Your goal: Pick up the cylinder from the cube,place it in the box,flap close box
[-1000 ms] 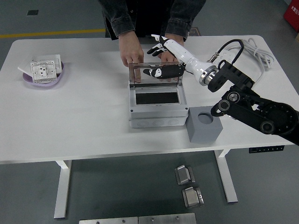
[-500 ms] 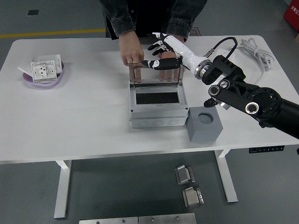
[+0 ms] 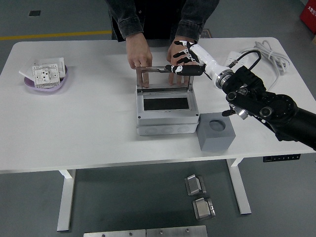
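Change: right hand point(image 3: 186, 60) is sitting further right and back than a second ago, now over the lid's point(image 3: 164, 78) right top corner instead of in front of the pane; the arm's elbow is lying lower over the table point(image 3: 89, 118).
Lid: clear flap is standing nearly upright at the back of the box point(image 3: 167, 112), not closed.
Fingers: right hand's fingers point(image 3: 181, 69) are spreading loosely, holding nothing; the lowest ones are lying along the lid's top edge, touching or just above it, cannot tell which.
Cylinder: not visible; cannot tell whether it is lying in the box.
Cube point(image 3: 216, 131): is standing just right of the box, its round socket showing dark.
Person: both hands are holding the lid, one hand point(image 3: 138, 55) at its left corner.
Dish point(image 3: 45, 76): is sitting far left.
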